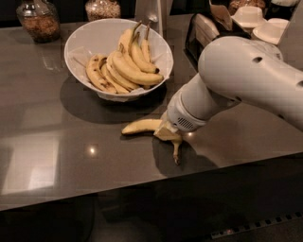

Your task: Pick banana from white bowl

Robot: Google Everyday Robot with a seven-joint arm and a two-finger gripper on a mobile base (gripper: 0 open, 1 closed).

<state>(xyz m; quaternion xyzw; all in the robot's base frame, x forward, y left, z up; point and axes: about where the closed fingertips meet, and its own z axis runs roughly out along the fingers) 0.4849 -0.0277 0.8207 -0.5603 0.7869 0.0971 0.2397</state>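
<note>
At 10 o'clock of the scene: a glass jar [38, 21] of brown bits, standing on the dark counter [42, 142]. Just toward 3 o'clock from it, at the top edge, a second jar [102, 8], only its lower part in view.

Next, toward 11 o'clock of centre: the white bowl [78, 45], wide and deep, resting upright on the counter. Inside, a bunch of bananas [125, 71], brown-speckled, heaped toward the 3 o'clock wall, stems up toward 12 o'clock. Bare white on the 9 o'clock side of the bowl.

Outside the bowl, at roughly 5 o'clock from it and near its base without touching: the banana [141, 126], single, yellow, lying flat on the counter. Blunt end toward 9 o'clock; thin dark-tipped stem bent down toward 6 o'clock. Middle stretch hidden beneath the gripper.

Directly over that hidden stretch: the gripper [166, 132], set low upon the fruit, close to the counter. Whether clamped on the banana or merely laid against it: cannot tell, with the wrist blocking the sight.

From there up toward 2 o'clock: the thick white arm [246, 75], filling the right side. Behind it at 1 o'clock, a black rack [199, 28], and farther toward the corner a few white cups [248, 16].
</note>
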